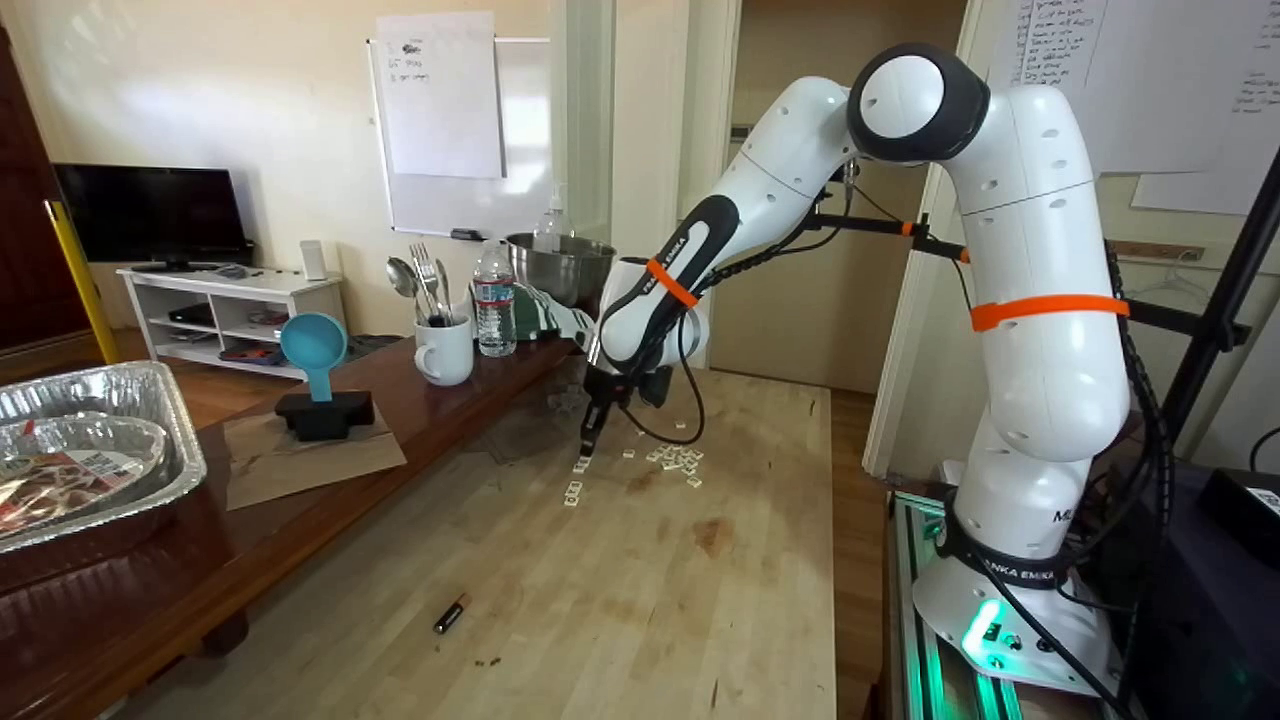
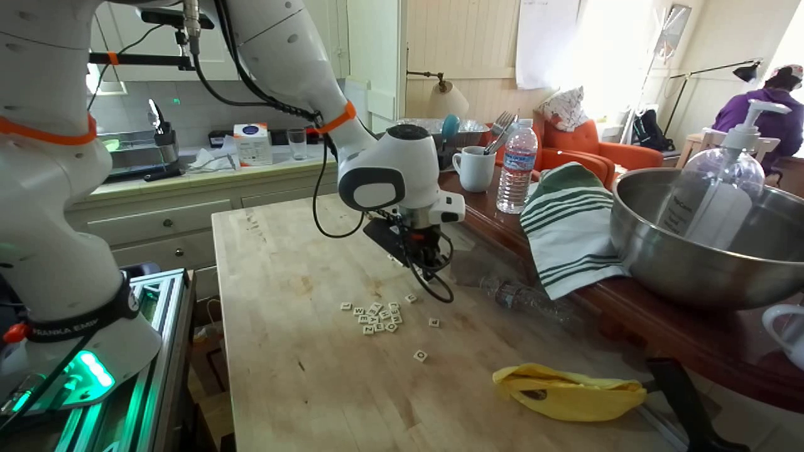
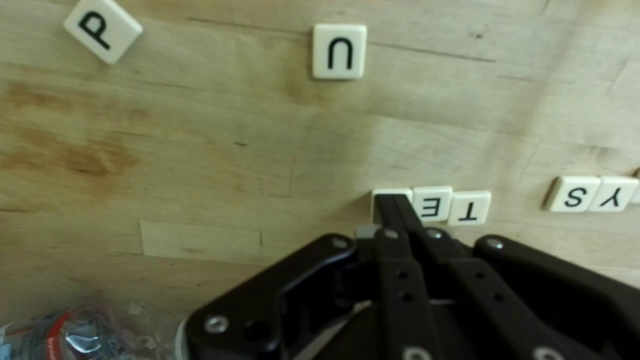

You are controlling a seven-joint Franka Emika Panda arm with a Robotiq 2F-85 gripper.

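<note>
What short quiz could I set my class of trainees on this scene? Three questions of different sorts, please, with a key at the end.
1. True or false: in the wrist view, the tool stands wide open.

2. Multiple choice: in the wrist view, which letter is on the tile between the partly hidden tile and the T tile?
A) P
B) E
C) U

3. Fill in the blank: in both exterior views, the pump bottle sits in a metal (blank).

Key:
1. False; the tool is shut.
2. B, the E tile.
3. Bowl.
</note>
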